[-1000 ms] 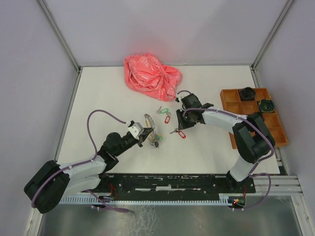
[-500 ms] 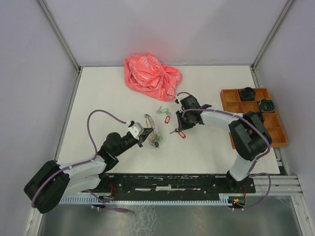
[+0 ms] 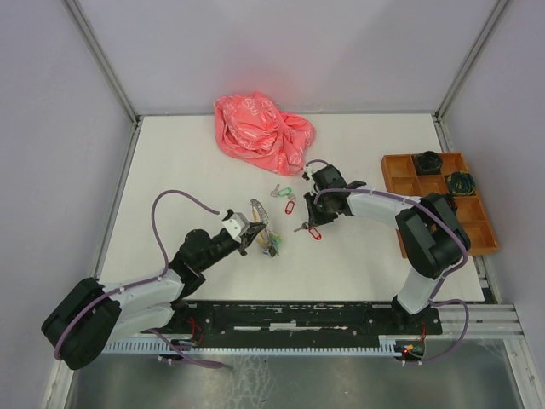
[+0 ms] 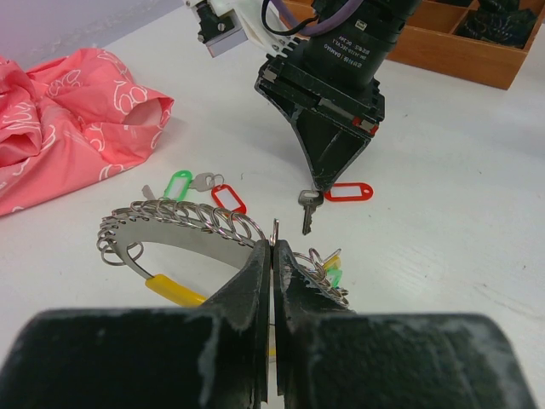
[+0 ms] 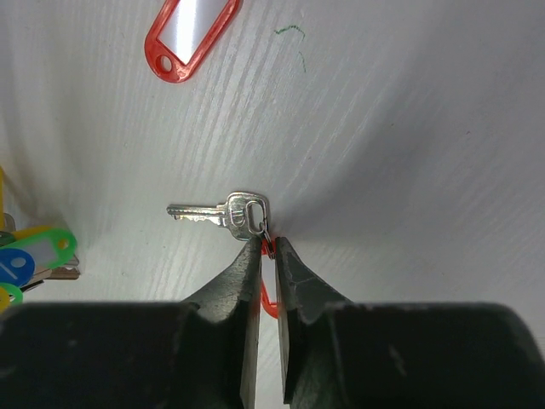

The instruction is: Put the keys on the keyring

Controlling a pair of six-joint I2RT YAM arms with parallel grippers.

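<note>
Plainly, the left jaws are shut tight on the keyring (image 4: 183, 217), and its thin wire pokes up between the fingertips. The ring curves away from the grip with many small rings strung along it. A yellow tag (image 4: 174, 290) from its bunch shows under the curve, close to the fingers. The keyring is left of the middle of the desk (image 3: 196, 162), toward the near edge.

The right jaws point down at the desk just right of the keyring, nearly together, with only a thin gap. Their tips are at the head of a silver key (image 5: 213, 213) that lies flat, its blade pointing toward the keyring's bunch. The key's small ring and a sliver of its red tag (image 4: 347, 192) show in the gap. Whether the jaws clamp anything I cannot tell.

Just past them, toward the far edge, a second red tag (image 5: 192, 34) and a loose green tag (image 4: 177, 183) lie on the desk with another key (image 4: 204, 181) between them. All are near the middle of the desk and apart from the keyring.

A crumpled pink bag (image 3: 262, 132) sits at the middle of the far edge. A wooden tray (image 3: 473, 223) lies along the right edge. A black thing (image 3: 427, 162) and a dark green thing (image 3: 461, 181) sit in two of its far compartments.
</note>
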